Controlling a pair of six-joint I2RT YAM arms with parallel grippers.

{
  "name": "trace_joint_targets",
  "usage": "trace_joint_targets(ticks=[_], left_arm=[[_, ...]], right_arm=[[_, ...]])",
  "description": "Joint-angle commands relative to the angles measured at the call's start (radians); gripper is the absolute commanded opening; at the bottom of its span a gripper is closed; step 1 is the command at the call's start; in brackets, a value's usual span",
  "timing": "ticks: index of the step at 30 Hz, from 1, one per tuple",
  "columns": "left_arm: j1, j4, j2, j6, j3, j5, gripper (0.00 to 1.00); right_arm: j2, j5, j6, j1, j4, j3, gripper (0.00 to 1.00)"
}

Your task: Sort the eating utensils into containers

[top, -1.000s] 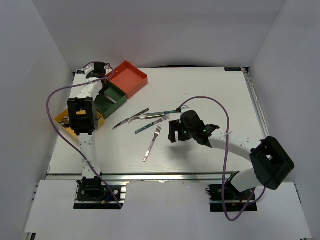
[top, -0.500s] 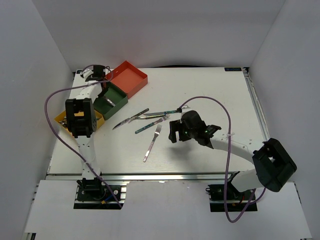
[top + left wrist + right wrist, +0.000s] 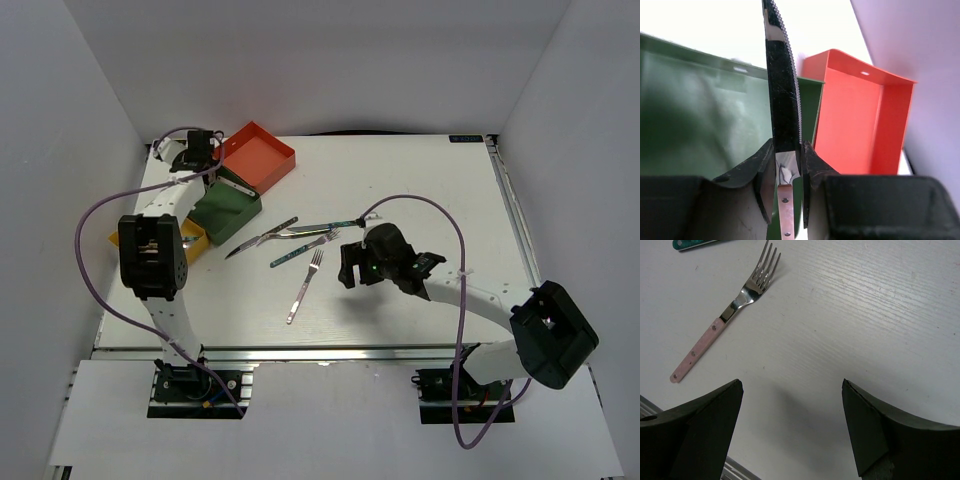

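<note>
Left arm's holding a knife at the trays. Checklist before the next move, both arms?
1. Grip: left tool shut on the knife: ok.
2. Aim: knife blade lined up with the green tray, not the red tray: ok, though near their shared edge.
3. Seating: green tray sitting flat: cannot tell; it looks tilted from above.
4. Other arm: right tool open, nothing in it: ok.
5. Next pick: pink-handled fork touching no other utensil: ok.

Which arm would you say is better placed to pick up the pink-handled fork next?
Right: the right gripper is open close to the fork; the left gripper is shut on a knife at the green tray.
</note>
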State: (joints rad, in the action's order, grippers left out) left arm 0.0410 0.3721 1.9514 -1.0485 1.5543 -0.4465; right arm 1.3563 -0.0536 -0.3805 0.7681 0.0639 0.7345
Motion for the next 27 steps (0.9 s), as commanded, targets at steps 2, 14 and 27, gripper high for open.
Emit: trace_joint_targets(ticks=[2, 14, 27], left_arm=[[0.005, -0.062, -0.069, -0.162, -0.086, -0.031, 0.12], [0.020, -0.156, -0.094, -0.380, -0.229, -0.087, 0.14], [-0.007, -0.225, -0.072, -0.475, -0.289, -0.040, 0.17]], right_arm=[[-0.032, 0.012, 0.020, 0.005, -0.027, -0.010, 0.85], [-0.033, 0.031, 0.048, 0.007, 0.005, 0.000, 0.84], [-0.014, 0.044, 0.057, 0.005, 0.007, 0.005, 0.84]])
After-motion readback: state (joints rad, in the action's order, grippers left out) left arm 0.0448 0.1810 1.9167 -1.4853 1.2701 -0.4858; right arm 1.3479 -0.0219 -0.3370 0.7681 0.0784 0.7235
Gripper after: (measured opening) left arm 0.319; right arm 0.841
